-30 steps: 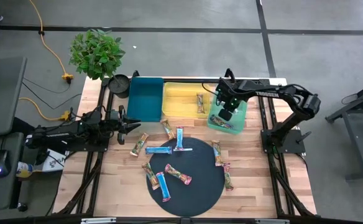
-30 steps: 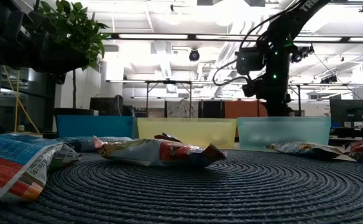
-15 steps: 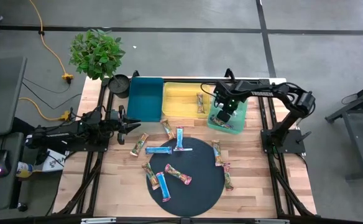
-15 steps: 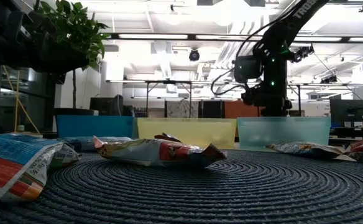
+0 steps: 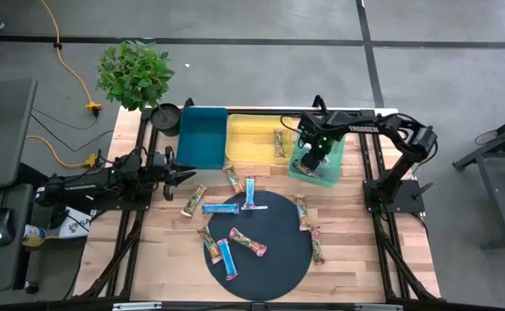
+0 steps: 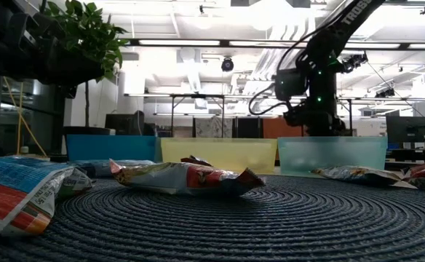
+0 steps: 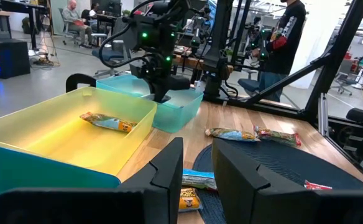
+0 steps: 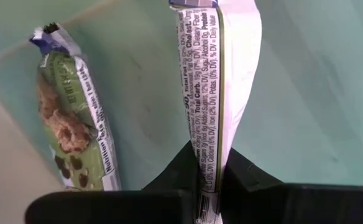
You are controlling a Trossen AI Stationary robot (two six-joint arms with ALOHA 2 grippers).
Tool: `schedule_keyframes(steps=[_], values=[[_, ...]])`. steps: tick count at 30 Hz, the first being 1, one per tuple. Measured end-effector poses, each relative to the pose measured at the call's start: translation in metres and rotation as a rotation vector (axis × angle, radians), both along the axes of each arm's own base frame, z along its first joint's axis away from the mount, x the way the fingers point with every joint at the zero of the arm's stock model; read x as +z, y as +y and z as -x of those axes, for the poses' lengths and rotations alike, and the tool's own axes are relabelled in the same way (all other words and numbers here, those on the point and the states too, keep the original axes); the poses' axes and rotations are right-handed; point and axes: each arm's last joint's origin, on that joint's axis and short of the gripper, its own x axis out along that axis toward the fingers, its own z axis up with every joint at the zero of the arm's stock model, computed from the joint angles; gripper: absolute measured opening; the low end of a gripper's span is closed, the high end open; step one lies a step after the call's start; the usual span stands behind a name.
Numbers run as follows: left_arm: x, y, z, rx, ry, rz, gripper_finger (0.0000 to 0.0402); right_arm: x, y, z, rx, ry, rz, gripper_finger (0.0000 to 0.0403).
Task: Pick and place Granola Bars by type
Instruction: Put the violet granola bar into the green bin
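My right gripper [image 5: 312, 161] points down into the green tray [image 5: 332, 154], shut on a silvery granola bar [image 8: 215, 74]. A green-purple bar [image 8: 76, 130] lies flat on that tray's floor beside it. One tan bar [image 5: 278, 142] lies in the yellow tray [image 5: 252, 130]. The teal tray [image 5: 202, 136] shows nothing in it. Several more bars lie on the round black mat [image 5: 274, 259] and the wood around it, such as a blue one [image 5: 250, 192]. My left gripper [image 7: 197, 168] waits open at the table's left, pointing level. My right gripper pinches the silvery bar's near end [image 8: 209, 155] between its two fingers [image 8: 181, 168], which come from above, pointing down. The bar hangs lengthwise below them, edge-on between the fingers. Its lower end runs out of the wrist view, so whether it touches the tray floor cannot be told.
The three trays stand side by side along the table's far edge. A potted plant [image 5: 133, 73] and a black pot [image 5: 166, 117] sit at the far left corner. Loose bars [image 5: 302, 212] lie between the mat and the green tray.
My right gripper has rolled a little and sunk slightly into the green tray, still shut on the bar hanging below it.
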Motion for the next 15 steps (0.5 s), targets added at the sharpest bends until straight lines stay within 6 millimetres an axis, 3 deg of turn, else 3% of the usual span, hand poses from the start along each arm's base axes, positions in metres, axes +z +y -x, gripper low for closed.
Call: schedule_keyframes(steps=[15], values=[[0.0000,0.0000,0.0000,0.000,0.000,0.000,0.0082,0.0006,0.0001,0.0019,-0.003,0.021,-0.008,0.0100]])
